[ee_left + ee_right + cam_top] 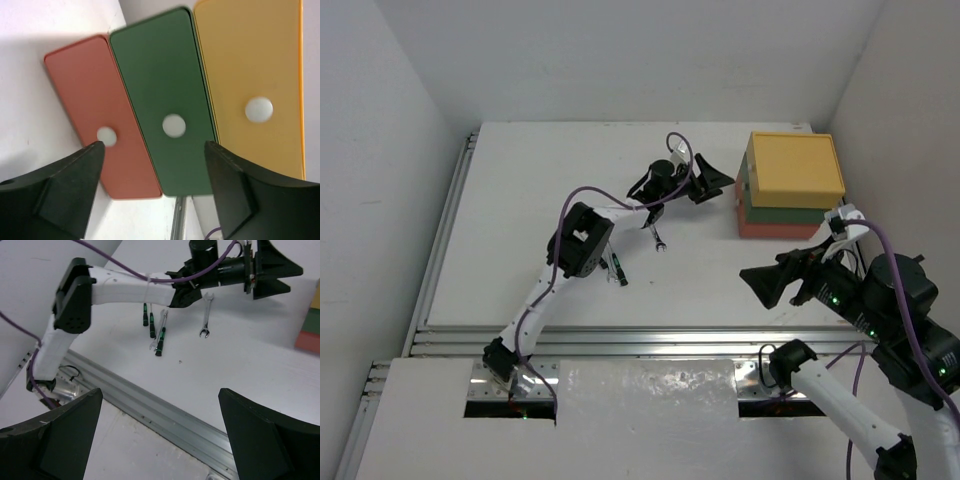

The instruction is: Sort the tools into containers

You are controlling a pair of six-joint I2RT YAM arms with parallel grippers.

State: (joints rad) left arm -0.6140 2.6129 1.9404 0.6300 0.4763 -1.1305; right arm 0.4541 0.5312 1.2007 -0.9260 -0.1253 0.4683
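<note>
The left pincer point(712, 183) is apart and empty from above, near the stacked boxes point(793, 170); the right pincer point(765, 283) too. The left wrist faces those boxes. From the right wrist we see tools point(160, 341) lying on the counter point(250, 370).

Yellow container point(250, 65): I'm reading no lettering on it from here.
Green container point(155, 80): nothing written that I can make out.
Red container point(82, 95): no text either.
Tools point(160, 341): too small, any marking is unreadable to me.
</note>
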